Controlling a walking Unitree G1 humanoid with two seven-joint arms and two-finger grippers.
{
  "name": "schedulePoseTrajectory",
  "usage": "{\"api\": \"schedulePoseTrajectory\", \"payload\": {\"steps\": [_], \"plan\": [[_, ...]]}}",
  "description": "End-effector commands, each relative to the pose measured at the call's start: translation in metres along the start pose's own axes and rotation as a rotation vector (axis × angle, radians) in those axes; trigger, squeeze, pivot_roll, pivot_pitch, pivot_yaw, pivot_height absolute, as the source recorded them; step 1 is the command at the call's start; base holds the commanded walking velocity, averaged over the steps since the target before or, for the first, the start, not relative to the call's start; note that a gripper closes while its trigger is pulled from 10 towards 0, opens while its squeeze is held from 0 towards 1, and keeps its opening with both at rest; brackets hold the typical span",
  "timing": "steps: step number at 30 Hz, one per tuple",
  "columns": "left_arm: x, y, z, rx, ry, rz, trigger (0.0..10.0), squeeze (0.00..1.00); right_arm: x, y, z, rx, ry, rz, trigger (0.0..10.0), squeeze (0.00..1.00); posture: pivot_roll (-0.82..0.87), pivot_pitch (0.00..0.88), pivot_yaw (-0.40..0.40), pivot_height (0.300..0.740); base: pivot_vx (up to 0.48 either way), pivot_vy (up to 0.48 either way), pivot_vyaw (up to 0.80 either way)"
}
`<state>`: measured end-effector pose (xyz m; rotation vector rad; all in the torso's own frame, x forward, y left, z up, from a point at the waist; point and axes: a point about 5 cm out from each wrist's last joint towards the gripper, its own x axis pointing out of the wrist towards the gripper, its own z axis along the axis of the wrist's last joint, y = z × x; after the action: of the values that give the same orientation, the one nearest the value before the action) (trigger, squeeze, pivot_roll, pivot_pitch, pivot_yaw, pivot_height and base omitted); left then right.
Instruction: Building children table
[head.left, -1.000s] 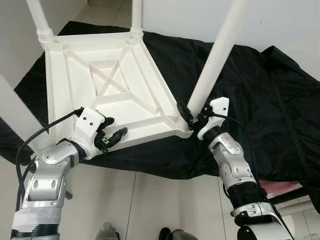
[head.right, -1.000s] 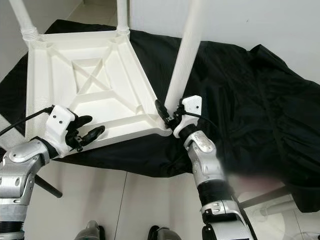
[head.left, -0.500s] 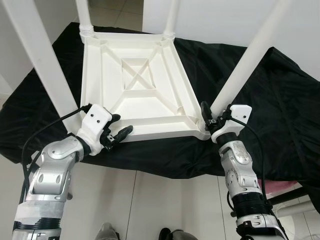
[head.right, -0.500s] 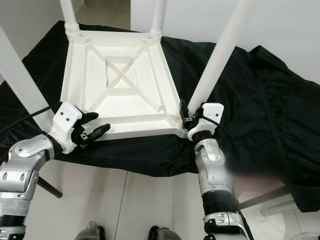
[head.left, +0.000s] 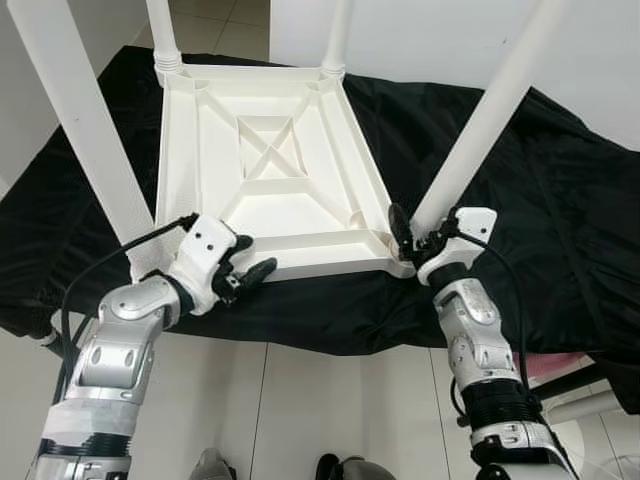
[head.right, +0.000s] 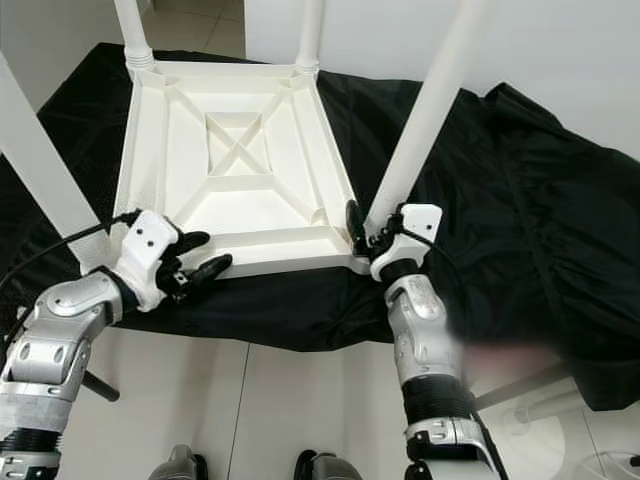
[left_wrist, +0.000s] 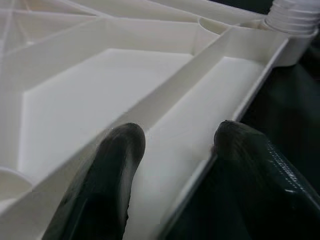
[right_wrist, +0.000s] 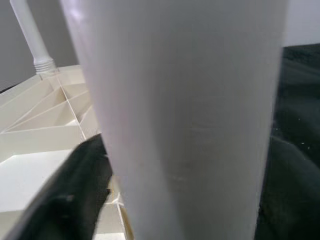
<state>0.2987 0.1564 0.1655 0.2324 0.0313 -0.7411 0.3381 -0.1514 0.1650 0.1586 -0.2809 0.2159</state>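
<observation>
A white plastic children's table (head.left: 200, 160) lies upside down on a black cloth (head.left: 540, 200), its legs pointing up. My left gripper (head.left: 250, 258) is at the near edge close to the near-left leg (head.left: 85, 130). It is open, one finger (left_wrist: 112, 170) inside the ribbed underside and the other outside the rim. My right gripper (head.left: 418, 232) is shut on the base of the near-right leg (head.left: 480, 120). In the right wrist view that leg (right_wrist: 190, 125) stands close up with a black finger (right_wrist: 75, 195) against it.
The black cloth covers a low surface whose front edge runs just before my arms. Pale floor tiles (head.left: 330, 400) lie below it. Two far legs (head.left: 160, 30) rise at the table's back corners, and a pink object (head.left: 570, 368) shows at the lower right.
The table has turned and moved to the right, and it now sits squarer to me than a second ago. Both grippers have stayed at the near edge and the near-right leg.
</observation>
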Motion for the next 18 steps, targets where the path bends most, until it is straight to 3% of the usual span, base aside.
{"api": "schedulePoseTrajectory", "payload": {"steps": [1,2,9,12,18], "plan": [[0.002,-0.003,-0.003,-0.033,0.002,0.055,10.0,0.00,0.000,-0.001,-0.002,-0.018,0.006,-0.008,10.0,1.00,0.07,0.132,-0.089,0.740,0.000,0.000,0.00],[0.008,-0.015,0.001,-0.081,-0.045,0.051,10.0,0.00,-0.002,0.003,-0.003,0.000,0.006,-0.012,10.0,0.00,0.07,0.128,-0.100,0.740,0.000,0.000,0.00],[0.015,-0.029,0.004,-0.147,-0.082,0.055,10.0,0.00,-0.004,0.005,-0.007,0.013,0.043,-0.025,10.0,0.00,0.07,0.114,-0.102,0.740,0.000,0.000,0.00],[0.028,-0.041,0.016,-0.221,-0.147,0.108,10.0,0.00,-0.005,0.013,-0.009,0.029,0.066,-0.021,10.0,0.00,0.06,0.099,-0.094,0.740,0.000,0.000,0.00],[0.031,-0.044,0.020,-0.224,-0.165,0.132,10.0,0.00,-0.009,0.014,-0.006,0.020,0.035,0.031,10.0,0.00,0.06,0.090,-0.094,0.740,0.000,0.000,0.00]]}}
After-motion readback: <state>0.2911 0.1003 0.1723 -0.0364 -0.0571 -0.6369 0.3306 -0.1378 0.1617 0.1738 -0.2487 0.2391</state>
